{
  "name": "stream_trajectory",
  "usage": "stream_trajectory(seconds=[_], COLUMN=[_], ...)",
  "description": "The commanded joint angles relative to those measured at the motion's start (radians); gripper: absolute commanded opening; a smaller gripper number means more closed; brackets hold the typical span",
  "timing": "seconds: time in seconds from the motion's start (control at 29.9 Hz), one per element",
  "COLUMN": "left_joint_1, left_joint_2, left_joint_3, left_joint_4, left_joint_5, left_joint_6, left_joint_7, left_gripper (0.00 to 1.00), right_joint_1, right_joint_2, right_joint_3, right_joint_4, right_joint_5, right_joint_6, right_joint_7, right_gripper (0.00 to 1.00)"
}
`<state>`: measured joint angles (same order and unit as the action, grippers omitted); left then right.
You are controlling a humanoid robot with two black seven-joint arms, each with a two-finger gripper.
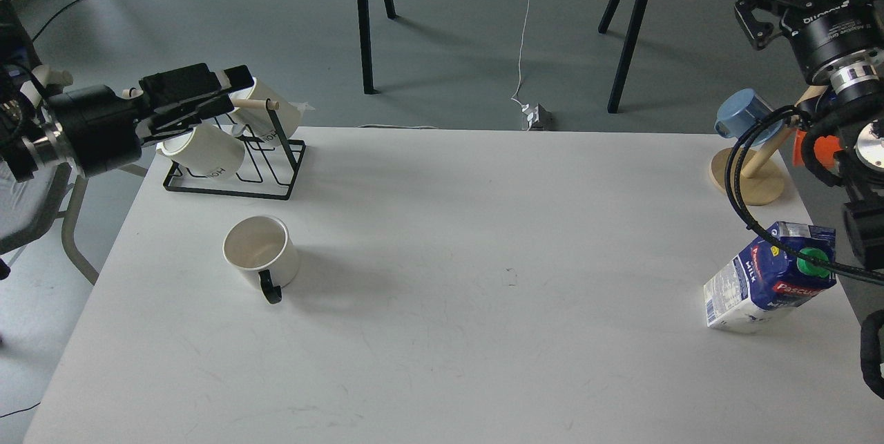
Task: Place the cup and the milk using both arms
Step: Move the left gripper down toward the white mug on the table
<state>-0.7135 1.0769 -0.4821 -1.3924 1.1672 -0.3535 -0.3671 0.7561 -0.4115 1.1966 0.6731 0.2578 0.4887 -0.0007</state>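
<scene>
Cup (261,251) sits upright on the white table (442,292), left side, black handle toward me — nothing touches it. Milk (770,278) stands far off near the right edge. Left gripper (235,85) hangs over the mug rack (235,168), right gripper (753,12) is up high and open — I cannot tell if the left one is open or closed.

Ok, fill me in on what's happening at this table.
Nothing is being held right now. The cup stands upright on the white table at the left, the milk near the right edge. The left end effector hovers by the black mug rack, and the right end effector is raised above the table's far right corner.
</scene>
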Motion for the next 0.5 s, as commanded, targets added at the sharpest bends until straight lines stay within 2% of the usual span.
stream_trajectory(seconds=[0.0,0.17,0.47], left_joint_1=[0.014,0.02,0.04], left_joint_2=[-0.008,-0.086,-0.241], left_joint_3=[0.051,0.129,0.166], left_joint_4=[0.024,0.17,0.349], left_joint_5=[0.327,0.661,0.723], left_joint_6=[0.108,0.257,0.281], left_joint_7=[0.0,-0.003,-0.001], left_gripper=[0.86,0.82,0.76], right_joint_1=[-0.003,-0.009,-0.011], right_joint_2=[0.0,-0.001,-0.009], right_joint_3=[0.0,0.0,-0.003], right_joint_4=[0.011,0.013,0.011], right_joint_5=[0.0,0.0,-0.002], right_joint_6=[0.0,0.0,0.0], right_joint_7=[0.004,0.004,0.002], right_gripper=[1.0,1.0,1.0])
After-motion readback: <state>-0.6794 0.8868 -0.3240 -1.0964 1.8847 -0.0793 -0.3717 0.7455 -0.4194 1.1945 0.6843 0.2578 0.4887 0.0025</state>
